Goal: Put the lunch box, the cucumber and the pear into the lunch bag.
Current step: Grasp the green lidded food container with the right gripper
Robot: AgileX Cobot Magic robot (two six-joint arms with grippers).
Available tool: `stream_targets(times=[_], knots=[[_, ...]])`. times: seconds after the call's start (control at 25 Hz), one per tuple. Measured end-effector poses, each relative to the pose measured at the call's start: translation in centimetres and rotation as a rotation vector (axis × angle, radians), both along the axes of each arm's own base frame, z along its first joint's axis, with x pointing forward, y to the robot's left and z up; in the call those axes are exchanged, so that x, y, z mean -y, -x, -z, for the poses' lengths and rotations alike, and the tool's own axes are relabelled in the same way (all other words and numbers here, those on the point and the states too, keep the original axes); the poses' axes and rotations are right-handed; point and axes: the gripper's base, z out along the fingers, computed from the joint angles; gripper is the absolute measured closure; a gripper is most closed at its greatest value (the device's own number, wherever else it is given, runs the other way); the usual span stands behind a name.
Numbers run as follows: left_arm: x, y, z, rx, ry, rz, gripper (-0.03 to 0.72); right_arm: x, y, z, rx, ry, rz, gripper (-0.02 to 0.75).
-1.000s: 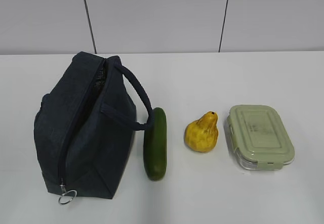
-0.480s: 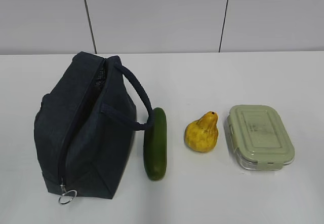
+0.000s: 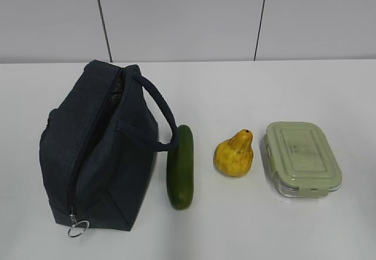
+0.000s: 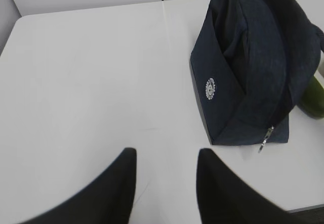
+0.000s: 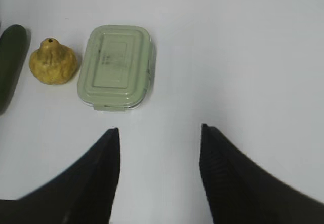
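— Where's everything sitting?
— Bag (image 3: 97,151), cucumber (image 3: 180,166), pear (image 3: 234,154), lunch box (image 3: 301,159), in a row on the table (image 3: 247,89).
— The grippers?
— Left gripper (image 4: 166,176) spread, empty, near the bag; right gripper (image 5: 160,155) spread, well away from the box.

In the left wrist view, the cucumber (image 4: 315,96) is being mostly hidden behind the lunch bag (image 4: 248,72), whose top is being cut off by the upper edge. In the right wrist view, the cucumber (image 5: 10,62) is being cropped by the left edge. The bag's interior is being concealed; its logo (image 4: 210,88) is too small to be read.
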Motion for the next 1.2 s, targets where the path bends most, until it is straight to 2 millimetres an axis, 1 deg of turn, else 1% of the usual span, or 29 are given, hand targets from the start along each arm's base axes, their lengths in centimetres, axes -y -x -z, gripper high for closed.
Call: stream_targets(times=[0.2, 0.4, 0.44, 0.48, 0.72, 0.92, 1.0, 1.04, 1.08, 1.2], knots=[[0.0, 0.0, 0.0, 0.000, 0.000, 0.000, 0.448, 0.2, -3.1, 0.0, -0.096, 0.058, 0.011, 0.325], [0.0, 0.0, 0.0, 0.000, 0.000, 0.000, 0.448, 0.3, -6.9, -0.5, -0.172, 0.105, 0.005, 0.325], [0.0, 0.0, 0.0, 0.000, 0.000, 0.000, 0.448, 0.3, -7.2, -0.6, -0.175, 0.105, 0.005, 0.325], [0.0, 0.0, 0.0, 0.000, 0.000, 0.000, 0.448, 0.2, -8.4, -0.6, -0.194, 0.108, 0.003, 0.325], [0.0, 0.0, 0.0, 0.000, 0.000, 0.000, 0.448, 0.0, -11.7, -0.5, -0.228, 0.112, -0.002, 0.325], [0.0, 0.0, 0.0, 0.000, 0.000, 0.000, 0.448, -0.1, -14.5, 0.4, -0.253, 0.112, -0.009, 0.326], [0.0, 0.0, 0.0, 0.000, 0.000, 0.000, 0.448, -0.4, -15.9, 1.4, -0.285, 0.099, -0.022, 0.326], [0.0, 0.0, 0.0, 0.000, 0.000, 0.000, 0.448, -0.4, -16.0, 1.5, -0.292, 0.096, -0.024, 0.326], [0.0, 0.0, 0.0, 0.000, 0.000, 0.000, 0.448, -0.7, -16.7, 2.2, -0.316, 0.080, -0.040, 0.326], [0.0, 0.0, 0.0, 0.000, 0.000, 0.000, 0.448, -1.1, -18.0, 3.7, -0.366, 0.046, -0.063, 0.326]])
